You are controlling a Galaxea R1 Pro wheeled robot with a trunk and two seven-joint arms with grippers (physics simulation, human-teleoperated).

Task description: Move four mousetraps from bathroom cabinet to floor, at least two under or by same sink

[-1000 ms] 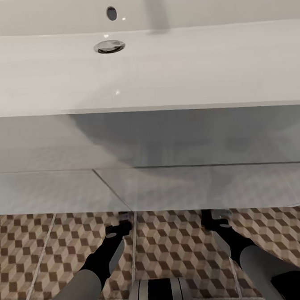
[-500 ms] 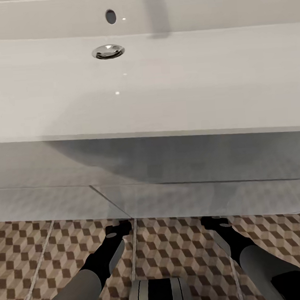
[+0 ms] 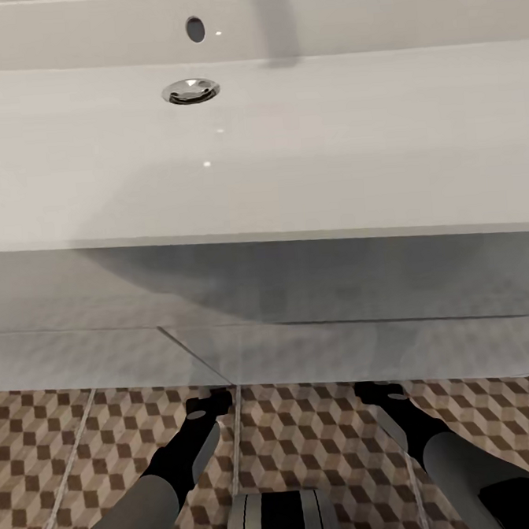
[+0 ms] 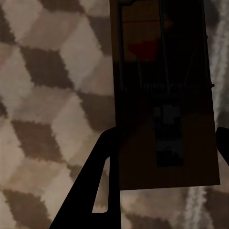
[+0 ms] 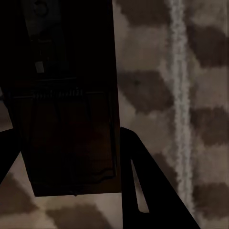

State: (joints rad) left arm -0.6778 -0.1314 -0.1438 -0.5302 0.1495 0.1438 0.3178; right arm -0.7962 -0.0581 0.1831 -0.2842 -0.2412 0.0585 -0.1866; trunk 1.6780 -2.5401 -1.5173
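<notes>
One dark brown mousetrap with pale metal parts sits between the two dark fingers of my left gripper, which is shut on it just above the bathroom floor. My right gripper is shut on a second mousetrap, over the cube-pattern tiles too. In the head view both arms reach low toward the foot of the white vanity. The left gripper and right gripper are partly hidden under its lower edge. The bathroom sink spans the picture above them. The cabinet is in view.
The basin's chrome drain and overflow hole lie at the upper left. The vanity's white doors stand directly ahead of the arms. Patterned floor tiles stretch left and right below. My base shows at the bottom centre.
The camera shifted, so the sink and vanity edge sit lower in the picture than one second ago. Since half a second ago nothing has moved.
</notes>
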